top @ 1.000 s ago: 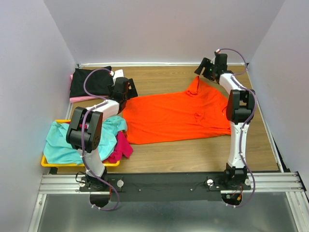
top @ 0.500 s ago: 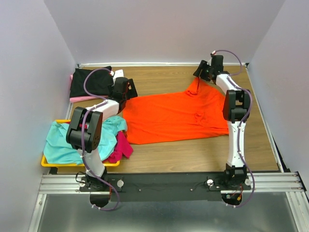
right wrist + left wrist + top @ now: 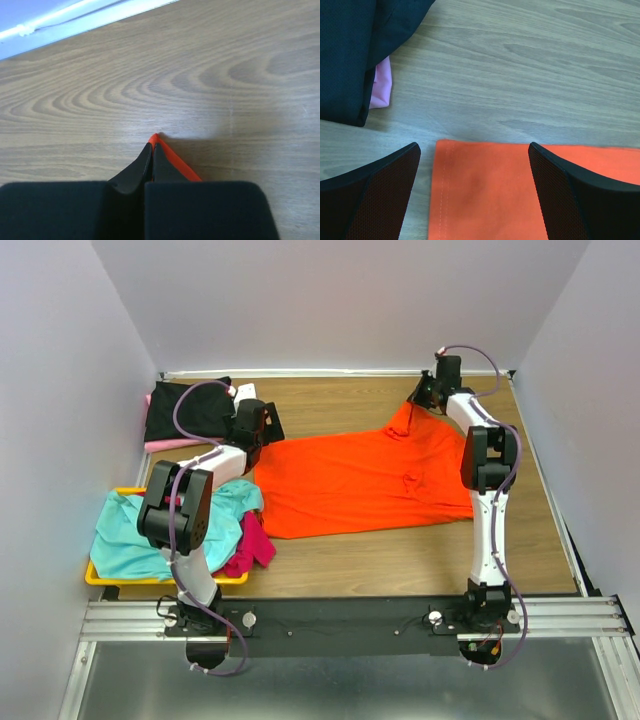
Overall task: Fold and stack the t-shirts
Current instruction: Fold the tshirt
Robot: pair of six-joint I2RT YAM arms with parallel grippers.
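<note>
The bright orange t-shirt (image 3: 360,478) lies spread flat across the middle of the wooden table. My right gripper (image 3: 418,397) is at its far right corner, shut on a pinch of the orange cloth (image 3: 172,159) that sticks out past the fingertips. My left gripper (image 3: 270,424) hovers over the shirt's far left corner (image 3: 485,190), jaws wide open, one finger on each side of the hemmed edge. A black t-shirt (image 3: 188,408) lies folded on a pale pink one (image 3: 165,444) at the back left. Teal (image 3: 130,530) and magenta (image 3: 255,540) t-shirts lie heaped at the front left.
A shallow yellow tray (image 3: 118,579) holds the teal and magenta heap near the left arm's base. Lilac walls close in the table on the left, back and right. The metal rail (image 3: 350,618) with both arm bases runs along the near edge.
My right gripper has moved down onto the shirt's far right corner and shut on it. The left arm has stayed where it was, still open.
</note>
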